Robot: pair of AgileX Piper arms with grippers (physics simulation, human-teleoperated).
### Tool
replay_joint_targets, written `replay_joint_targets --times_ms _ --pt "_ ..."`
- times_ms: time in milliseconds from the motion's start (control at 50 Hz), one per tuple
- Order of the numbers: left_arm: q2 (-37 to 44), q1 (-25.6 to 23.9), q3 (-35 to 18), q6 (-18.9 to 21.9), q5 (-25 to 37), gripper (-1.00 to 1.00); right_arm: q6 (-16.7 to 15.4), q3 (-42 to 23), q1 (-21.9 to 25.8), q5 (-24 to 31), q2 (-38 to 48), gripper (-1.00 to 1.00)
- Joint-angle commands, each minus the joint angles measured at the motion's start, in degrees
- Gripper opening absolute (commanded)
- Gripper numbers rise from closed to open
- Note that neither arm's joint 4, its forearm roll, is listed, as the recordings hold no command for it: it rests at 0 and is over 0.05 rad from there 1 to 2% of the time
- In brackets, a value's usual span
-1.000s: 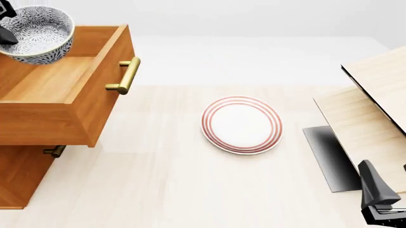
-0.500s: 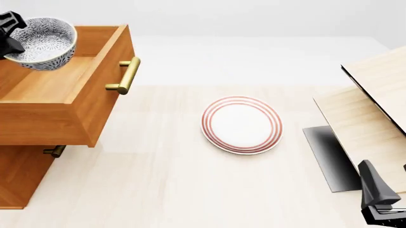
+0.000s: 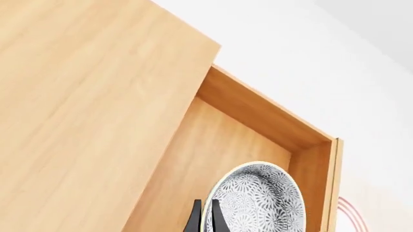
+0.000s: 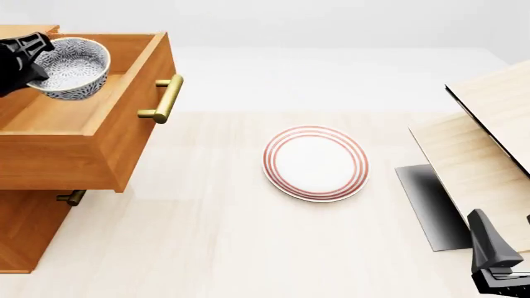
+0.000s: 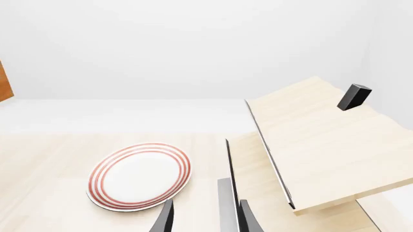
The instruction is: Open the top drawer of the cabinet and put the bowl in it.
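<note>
The top drawer (image 4: 62, 162) of the orange-brown cabinet (image 4: 23, 231) stands pulled out, its brass handle (image 4: 165, 98) facing right. The speckled bowl (image 4: 76, 66) hangs tilted low over the drawer's back part, and my left gripper (image 4: 31, 57) is shut on its rim. In the left wrist view the two fingers (image 3: 196, 220) pinch the bowl (image 3: 261, 200) above the drawer floor (image 3: 216, 154), beside the cabinet top (image 3: 84, 96). My right gripper (image 4: 497, 264) rests at the near right of the table, open and holding nothing; its gap (image 5: 205, 220) shows in the right wrist view.
A flat white plate with red rings (image 4: 316, 163) lies mid-table and is seen too as the plate (image 5: 139, 176). A pale light-wood structure with black edges (image 4: 488, 133) fills the right side. A lower drawer handle (image 4: 71, 198) sticks out under the open drawer.
The left gripper has carried the bowl lower and slightly right, down toward the drawer's inside, tipping it back toward level. The right arm has stayed still.
</note>
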Motion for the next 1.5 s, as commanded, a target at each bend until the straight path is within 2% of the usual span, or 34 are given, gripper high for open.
replay_joint_targets --times_ms 20,420,720,780,800,1160,1500 --pt "2.28 0.29 0.86 -0.43 -2.74 -1.00 -0.03 0.04 0.00 0.02 -0.11 1.00" --pt "8.46 1.02 0.85 -0.03 -6.87 -1.00 -0.01 0.04 0.00 0.02 -0.11 1.00" --pt "9.43 1.28 0.31 -0.39 -7.21 -1.00 -0.02 0.04 0.00 0.02 -0.10 1.00" --pt "9.22 1.51 -0.41 0.61 -6.57 -1.00 -0.02 0.04 0.01 0.02 -0.11 1.00" --pt "9.10 1.38 -0.35 0.51 -6.52 1.00 0.00 0.04 0.00 0.02 -0.10 1.00" --pt "6.42 1.39 -0.85 2.62 -3.30 1.00 -0.03 0.04 0.01 0.02 -0.11 1.00" --pt "1.12 0.31 0.97 3.03 -0.27 1.00 0.01 0.04 0.00 0.02 -0.10 1.00"
